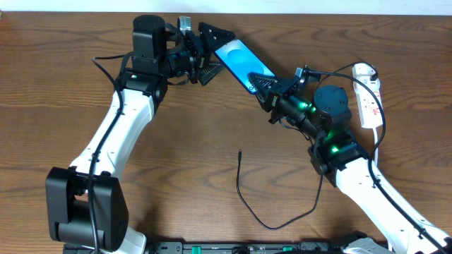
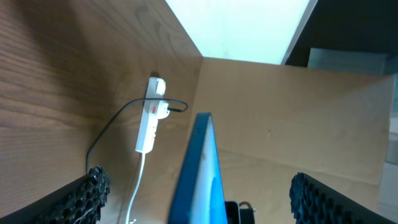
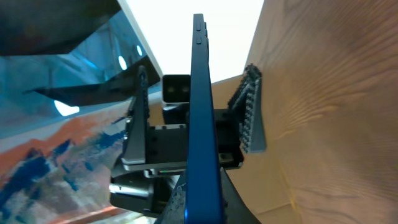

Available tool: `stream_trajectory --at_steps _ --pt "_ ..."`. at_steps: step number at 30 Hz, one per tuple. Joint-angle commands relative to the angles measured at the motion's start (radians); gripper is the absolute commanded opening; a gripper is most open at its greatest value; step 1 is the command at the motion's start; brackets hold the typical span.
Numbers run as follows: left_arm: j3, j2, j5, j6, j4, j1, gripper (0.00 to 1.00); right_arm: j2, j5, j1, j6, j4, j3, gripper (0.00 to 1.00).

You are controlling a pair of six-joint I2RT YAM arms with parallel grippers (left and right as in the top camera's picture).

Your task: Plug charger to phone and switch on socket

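txt: none legible | phone (image 1: 238, 61) scrn: no txt | socket (image 1: 368, 99): red marks unreadable

- Overhead, I look straight down on the whole surface (image 1: 212, 120) from high up.
- Left wrist: close behind the phone (image 2: 198, 168), socket (image 2: 149, 124) at 11 o'clock.
- Right wrist: hugging the phone's edge, facing my left claw (image 3: 197, 68); all three share the phone.

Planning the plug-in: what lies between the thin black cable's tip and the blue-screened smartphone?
Overhead view: only bare brown wooden table between cable tip and smartphone.
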Motion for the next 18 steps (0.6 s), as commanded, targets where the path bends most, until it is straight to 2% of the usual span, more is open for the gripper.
stream_trajectory --at_steps 1,10,13,18 --pt "0.022 -0.03 -0.048 -0.031 0.005 -0.014 0.93 -0.001 0.026 0.009 0.041 0.036 0.016 0.01" --pt "0.022 -0.03 -0.154 -0.087 0.048 -0.052 0.93 -0.001 0.07 0.014 0.058 0.045 0.016 0.01" --pt "0.022 -0.03 -0.156 -0.092 0.106 -0.062 0.93 -0.001 0.072 0.014 0.084 0.046 0.016 0.01" --pt "0.022 -0.03 -0.159 -0.117 0.117 -0.065 0.94 -0.001 0.072 0.015 0.109 0.068 0.016 0.01"
